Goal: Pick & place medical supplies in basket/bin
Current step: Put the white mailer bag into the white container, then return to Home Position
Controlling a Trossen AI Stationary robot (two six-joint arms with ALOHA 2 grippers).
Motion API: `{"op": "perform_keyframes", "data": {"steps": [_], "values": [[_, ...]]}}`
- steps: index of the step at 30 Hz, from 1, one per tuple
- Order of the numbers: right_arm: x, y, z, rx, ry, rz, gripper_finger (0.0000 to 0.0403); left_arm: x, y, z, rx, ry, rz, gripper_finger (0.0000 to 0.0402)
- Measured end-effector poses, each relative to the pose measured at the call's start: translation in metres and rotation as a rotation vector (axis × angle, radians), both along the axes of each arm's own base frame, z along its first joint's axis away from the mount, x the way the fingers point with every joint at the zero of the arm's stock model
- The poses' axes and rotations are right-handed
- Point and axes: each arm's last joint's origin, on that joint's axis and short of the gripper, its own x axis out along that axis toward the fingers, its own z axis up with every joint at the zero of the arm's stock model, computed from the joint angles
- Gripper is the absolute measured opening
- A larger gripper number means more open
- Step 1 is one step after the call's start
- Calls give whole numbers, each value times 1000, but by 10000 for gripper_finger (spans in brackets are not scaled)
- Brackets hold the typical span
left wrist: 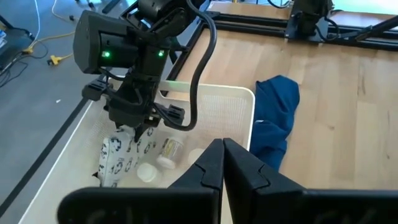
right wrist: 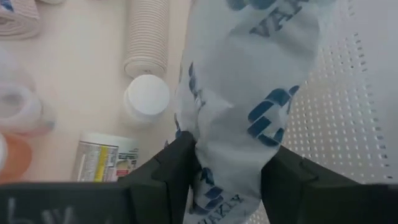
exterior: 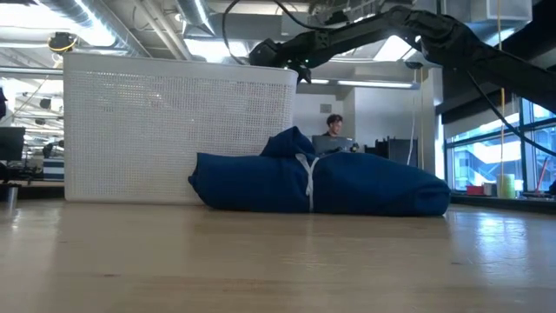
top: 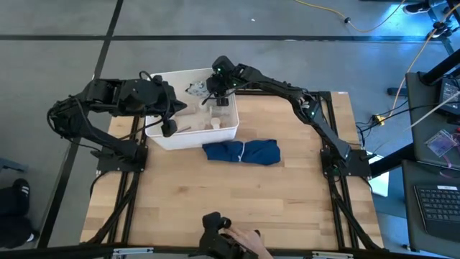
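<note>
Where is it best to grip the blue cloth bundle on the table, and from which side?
Probably at its white tie, from straight above: the bundle lies long and low on the table, cinched there, with the basket close behind it.

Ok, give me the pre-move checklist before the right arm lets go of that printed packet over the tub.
1. Right tool over the white tub: ok, it hangs inside the rim in the high view.
2. Grip on the white packet with blue print: ok, the fingers pinch its lower end in the right wrist view.
3. Drop zone below: ok, only supplies already in the tub, such as a capped white vial and a ribbed roll.
4. Left tool out of the way: ok, shut, at the tub's other end.
5. Blue cloth: ok, on the table outside the tub.
6. Height above the tub floor: cannot tell.
</note>
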Motion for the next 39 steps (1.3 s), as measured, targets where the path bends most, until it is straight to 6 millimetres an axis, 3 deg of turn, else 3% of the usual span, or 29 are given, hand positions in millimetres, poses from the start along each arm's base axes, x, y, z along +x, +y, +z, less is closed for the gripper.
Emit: {"op": "perform_keyframes", "data": {"steps": [12,19,22,26,33,36,39], "values": [[0,0,0,-3,3,-9,245,-1,0,-1,-14,6,11,4],[-3,-3,8,-15,-17,-150,257,-2,3,-1,0,15,39,7],[-9,4,31,13,-64,-179,257,-2,8,-1,22,30,42,8],[-25,28,92,52,-206,-192,257,-4,14,1,44,29,5,8],[-62,68,151,435,-293,-11,257,-21,29,12,47,-63,-68,7],[-82,70,161,644,-282,128,257,-34,34,10,73,-154,-97,4],[-93,72,153,732,-226,138,257,-47,39,-3,61,-242,-111,4]]}}
